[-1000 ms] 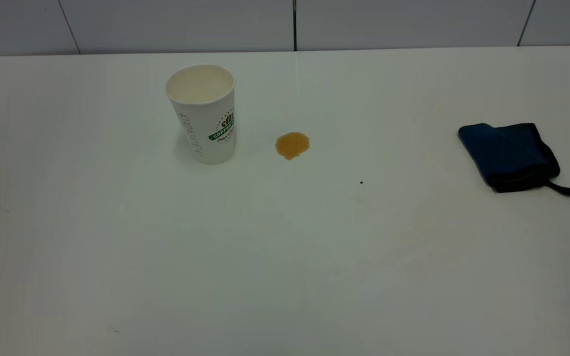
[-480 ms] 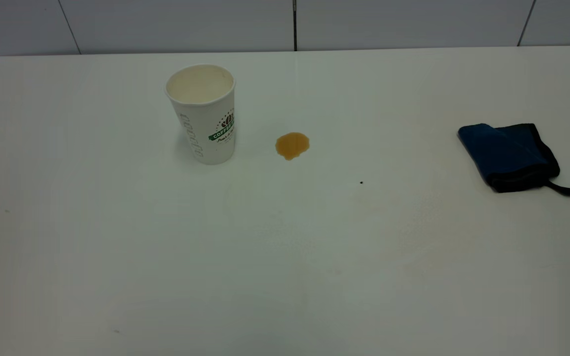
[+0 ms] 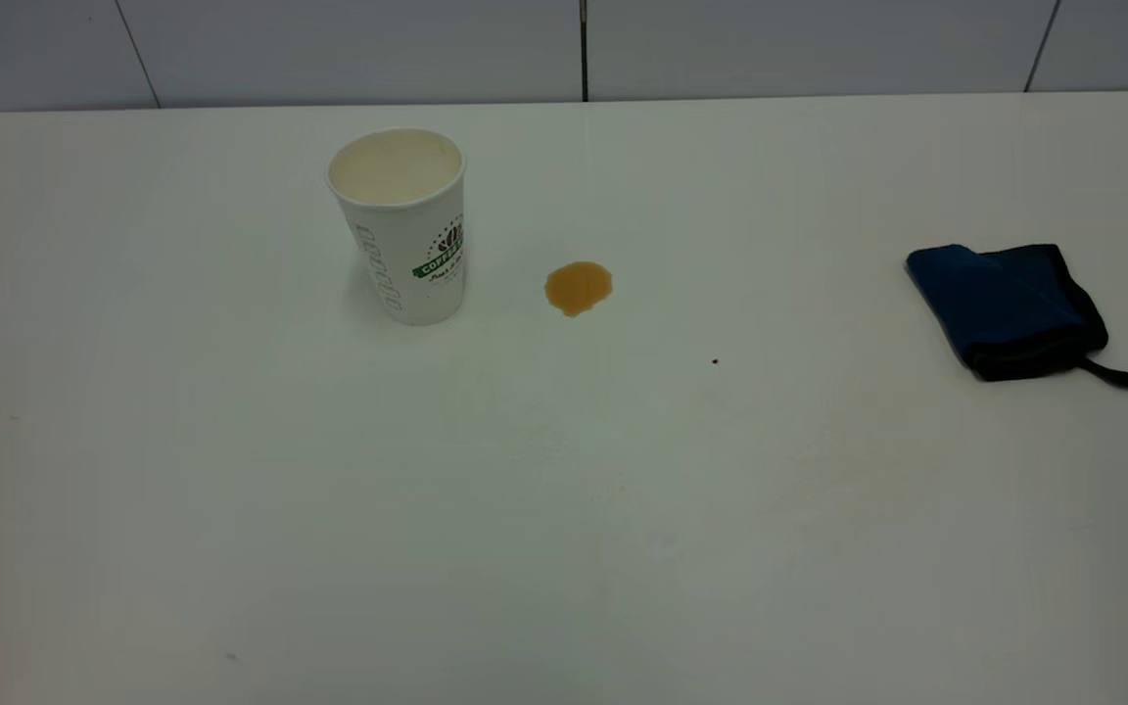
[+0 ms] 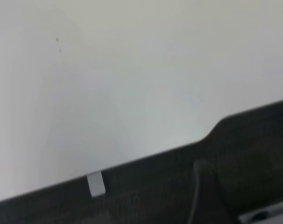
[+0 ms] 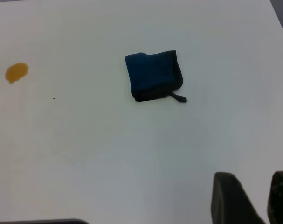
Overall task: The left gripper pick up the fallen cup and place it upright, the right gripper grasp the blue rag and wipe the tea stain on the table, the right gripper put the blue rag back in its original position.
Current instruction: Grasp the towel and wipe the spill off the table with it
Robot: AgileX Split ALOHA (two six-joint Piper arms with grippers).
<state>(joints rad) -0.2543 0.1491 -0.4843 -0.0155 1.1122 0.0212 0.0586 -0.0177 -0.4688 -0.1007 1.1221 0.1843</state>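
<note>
The white paper cup (image 3: 407,245) with the green COFFEE banner stands upright on the white table (image 3: 564,509), left of centre. The amber tea stain (image 3: 578,287) lies just to its right, apart from it. The folded blue rag (image 3: 1005,308) lies at the far right with its strap tail pointing right. Neither gripper shows in the exterior view. In the right wrist view the right gripper (image 5: 267,191) hangs empty above bare table, fingertips slightly apart, well short of the rag (image 5: 153,74) and the stain (image 5: 16,72). The left gripper (image 4: 211,191) is only a dark blurred shape past the table's edge.
A tiny black speck (image 3: 715,361) lies between the stain and the rag; it also shows in the right wrist view (image 5: 54,98). A tiled wall runs behind the table's far edge (image 3: 584,98). The left wrist view shows bare table (image 4: 132,84) and its near edge.
</note>
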